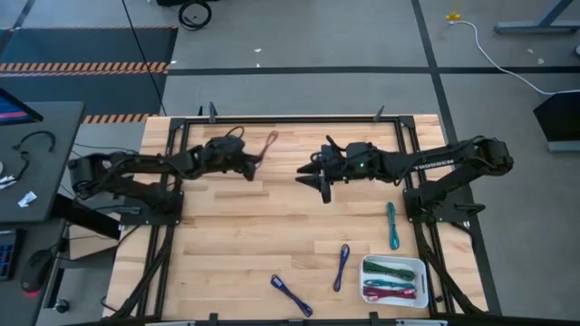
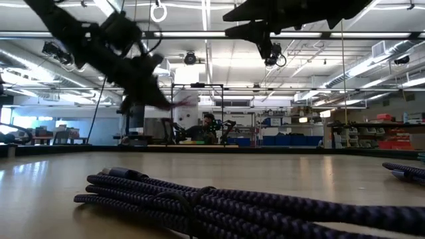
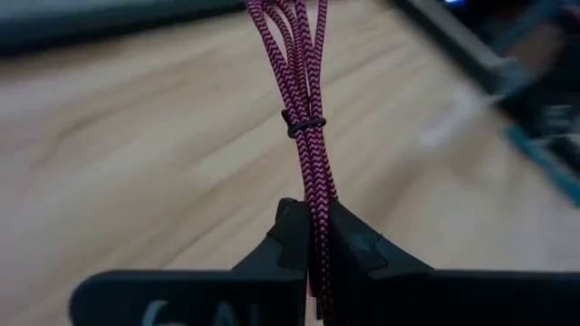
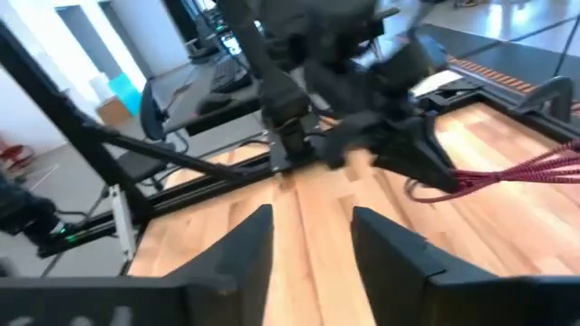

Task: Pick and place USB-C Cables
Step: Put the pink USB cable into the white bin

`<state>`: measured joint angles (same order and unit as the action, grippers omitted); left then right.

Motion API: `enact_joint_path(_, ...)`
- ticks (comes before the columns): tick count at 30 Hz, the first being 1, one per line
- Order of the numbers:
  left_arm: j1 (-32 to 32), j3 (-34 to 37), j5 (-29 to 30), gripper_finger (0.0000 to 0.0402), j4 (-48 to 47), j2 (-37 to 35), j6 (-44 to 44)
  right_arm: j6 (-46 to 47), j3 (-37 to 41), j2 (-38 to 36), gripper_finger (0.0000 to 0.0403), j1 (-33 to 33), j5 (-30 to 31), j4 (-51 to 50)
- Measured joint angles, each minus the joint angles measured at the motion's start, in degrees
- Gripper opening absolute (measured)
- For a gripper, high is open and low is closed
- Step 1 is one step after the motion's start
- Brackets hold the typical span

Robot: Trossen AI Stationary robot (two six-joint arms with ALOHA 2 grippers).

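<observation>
**Left jaws closed on magenta cable; right jaws apart and empty**

The left gripper [image 3: 313,237] had its jaws clamped on a magenta cable bundle [image 3: 304,109]. The left wrist view showed the braided strands pinched between the two dark fingers [image 3: 292,237], running out from them with a thin black tie around the bundle partway along. In the high view this gripper [image 1: 251,166] was over the far left part of the desk [image 1: 245,226], and the magenta bundle [image 1: 268,145] extended from it toward the far edge. The low view showed the same gripper raised above the desk surface.

The right gripper [image 4: 313,237] had its jaws standing apart with nothing between them; bare desk showed through the gap. In the high view it [image 1: 317,184] was near the middle of the desk's far half, facing the left gripper but apart from it.

The other cable bundles lay on the near half of the desk. A teal bundle [image 1: 393,225] lay by the right arm's base. Two blue bundles lay nearer the front edge, one [image 1: 342,266] close to centre and one [image 1: 291,294] to its left. A white tray [image 1: 393,263] at the near right corner held a green bundle [image 1: 389,269], a teal one and a magenta one. In the low view, a dark blue braided bundle [image 2: 219,206] lay close to the camera.
</observation>
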<state>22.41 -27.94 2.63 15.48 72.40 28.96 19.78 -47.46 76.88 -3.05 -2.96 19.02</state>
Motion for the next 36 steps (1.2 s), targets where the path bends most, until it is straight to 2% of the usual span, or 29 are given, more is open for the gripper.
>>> enact_joint_path(7, -8.9, -13.2, 0.3, 0.0019, 0.0, 0.0, -4.9, -0.1, 0.0, 0.0, 0.0259, -3.9, 0.8, -0.1)
enact_joint_path(12, -13.3, -21.3, 0.6, 0.0019, 0.3, 0.0, -15.7, 1.2, 0.0, 0.0, 0.0328, -5.9, 1.0, 3.6)
enact_joint_path(16, -15.1, -24.2, 0.5, 0.0021, -0.3, 0.1, -23.0, 0.7, 0.0, 0.0, 0.0352, -6.4, -0.1, 13.3)
enact_joint_path(20, -15.2, -24.2, 0.8, 0.0022, -1.0, 0.2, -23.9, -0.4, 0.0, 0.0, 0.0350, -6.5, -1.4, 20.6)
enact_joint_path(24, -15.2, -24.2, 1.0, 0.0022, -1.2, 0.8, -23.8, -0.3, 0.0, 0.0, 0.0328, -6.5, -1.4, 21.3)
enact_joint_path(27, -15.2, -24.2, 1.0, 0.0028, -0.9, 1.4, -24.1, -0.4, 0.0, 0.0, 0.0288, -6.5, -1.5, 21.3)
enact_joint_path(31, -15.3, -24.2, 0.9, 0.0030, -0.6, 2.6, -24.1, -0.4, 0.0, 0.0, 0.0206, -6.5, -1.9, 21.6)
enact_joint_path(36, -15.3, -24.2, 0.8, 0.0042, -1.2, 3.0, -20.8, -0.4, 0.0, -0.1, 0.0076, -6.5, -3.9, 19.8)
